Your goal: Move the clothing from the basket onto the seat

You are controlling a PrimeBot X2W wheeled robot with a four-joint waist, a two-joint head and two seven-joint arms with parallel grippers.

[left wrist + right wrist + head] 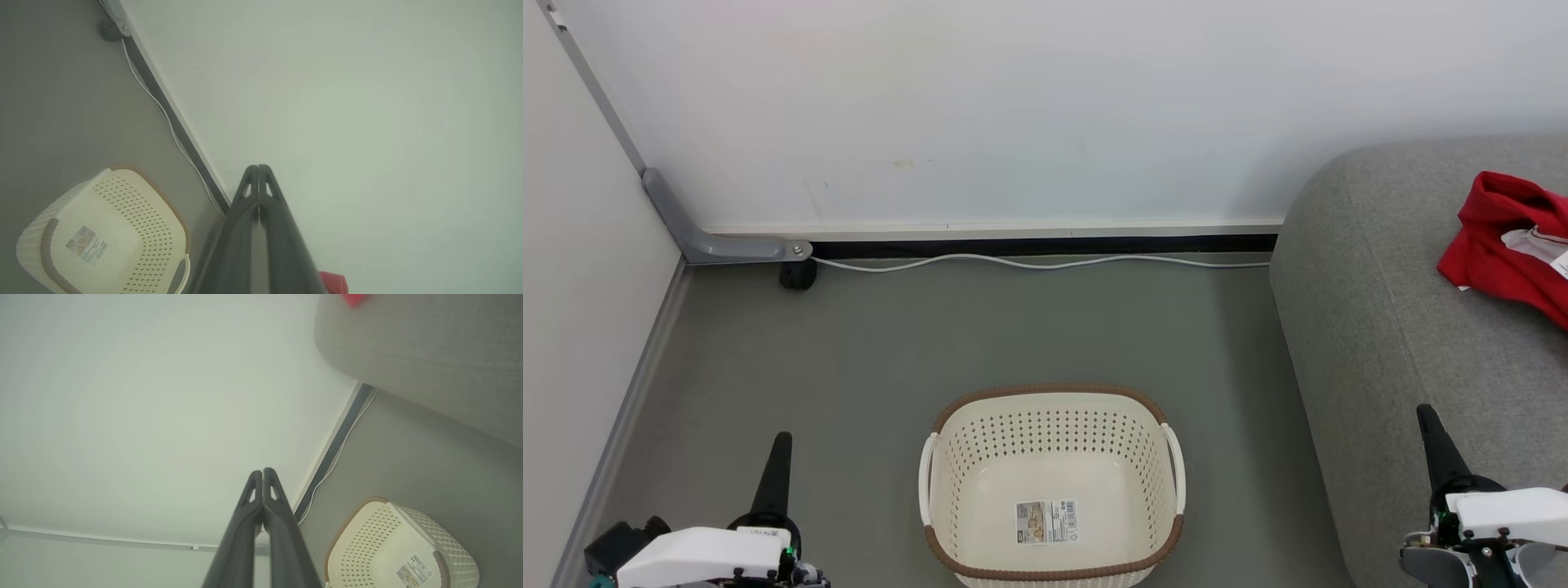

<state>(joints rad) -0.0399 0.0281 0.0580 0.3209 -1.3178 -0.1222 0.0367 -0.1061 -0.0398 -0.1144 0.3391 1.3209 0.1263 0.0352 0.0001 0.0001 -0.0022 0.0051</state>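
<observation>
The grey seat (1388, 351) is shown at right, the basket (1054, 394) on the floor (931, 327) at bottom centre, the red clothing (1499, 245) laid on the seat at upper right. At the lower corners, left gripper (782, 447) and right gripper (1427, 418) are pointed upward, fully closed, nothing held.

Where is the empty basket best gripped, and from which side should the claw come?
Probably at a white side handle, coming down from above. The basket stands upright on the floor, open side up, and each handle arches off its wall, leaving a gap for one finger. The left claw, now shut, is on that handle's side; it must open first.
</observation>
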